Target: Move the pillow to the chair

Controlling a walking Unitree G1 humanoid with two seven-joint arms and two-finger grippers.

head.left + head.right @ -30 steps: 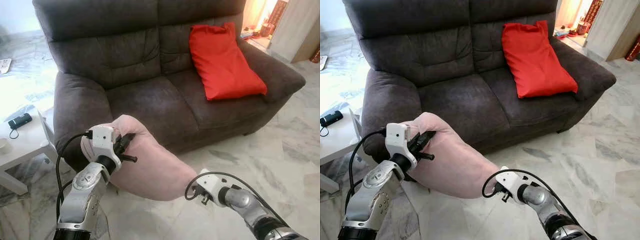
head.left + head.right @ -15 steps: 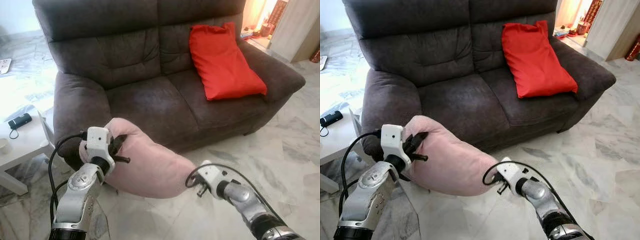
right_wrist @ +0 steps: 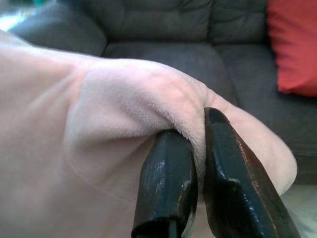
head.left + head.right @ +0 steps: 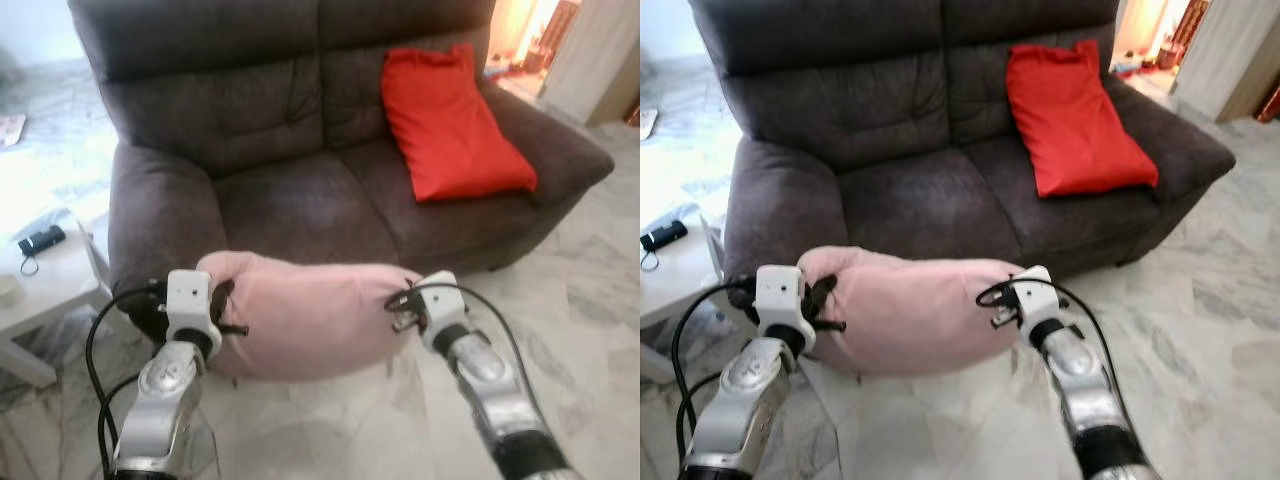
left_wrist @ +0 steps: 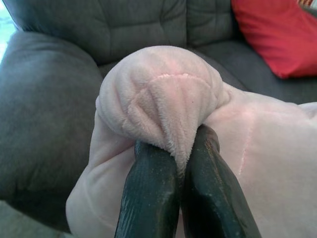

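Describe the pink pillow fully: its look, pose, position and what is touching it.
The pink pillow is a soft, plush, fleecy cushion, pale pink with faint seams. It hangs lengthwise in the air in front of the dark sofa, roughly level, sagging a little. The left gripper pinches a bunched fold at one end; the right gripper pinches fabric at the other end. Nothing else touches it.

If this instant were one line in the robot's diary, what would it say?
phase: carrying | left gripper: shut on pink pillow | right gripper: shut on other end | pillow: held level before sofa
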